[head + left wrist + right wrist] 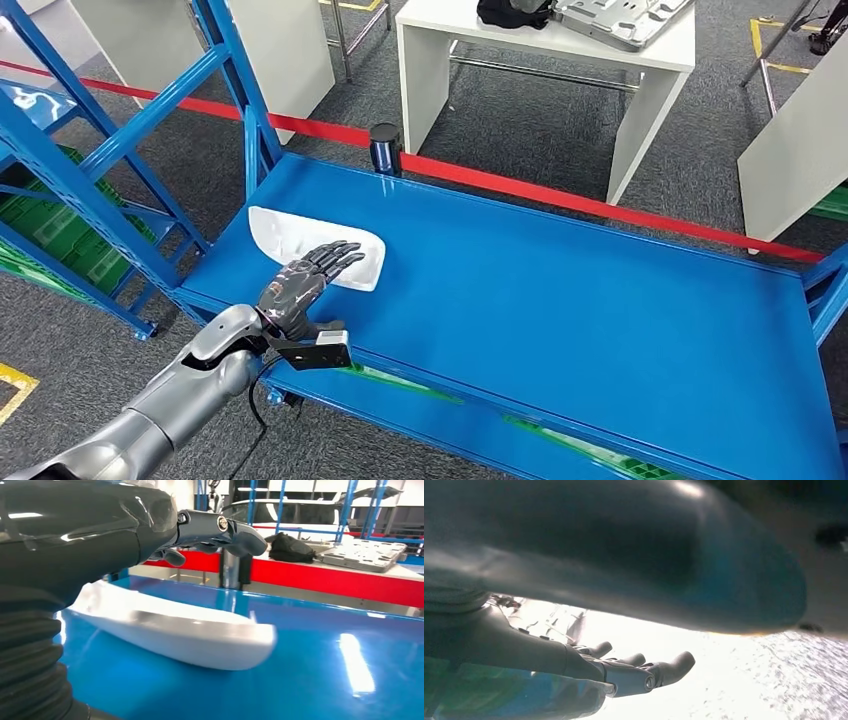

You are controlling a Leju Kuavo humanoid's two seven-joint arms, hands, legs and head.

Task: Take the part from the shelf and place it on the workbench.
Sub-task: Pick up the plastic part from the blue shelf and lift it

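my left hand (305,283) hovers, fingers apart, over the smooth white curved plastic part (300,238) on the blue metal shelf (560,300); it looks light, stiff, slippery—best gripped across its long edges.

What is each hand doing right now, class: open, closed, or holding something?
Left hand: open, fingers stretched over the white part on the blue shelf, not gripping it.
Right hand: open, fingers extended, holding nothing.

The left robot hand (305,280) covers the near edge of the white part (300,236), so contact is unclear. The right robot hand (624,672) is blurred against glare; its grasp is unclear.
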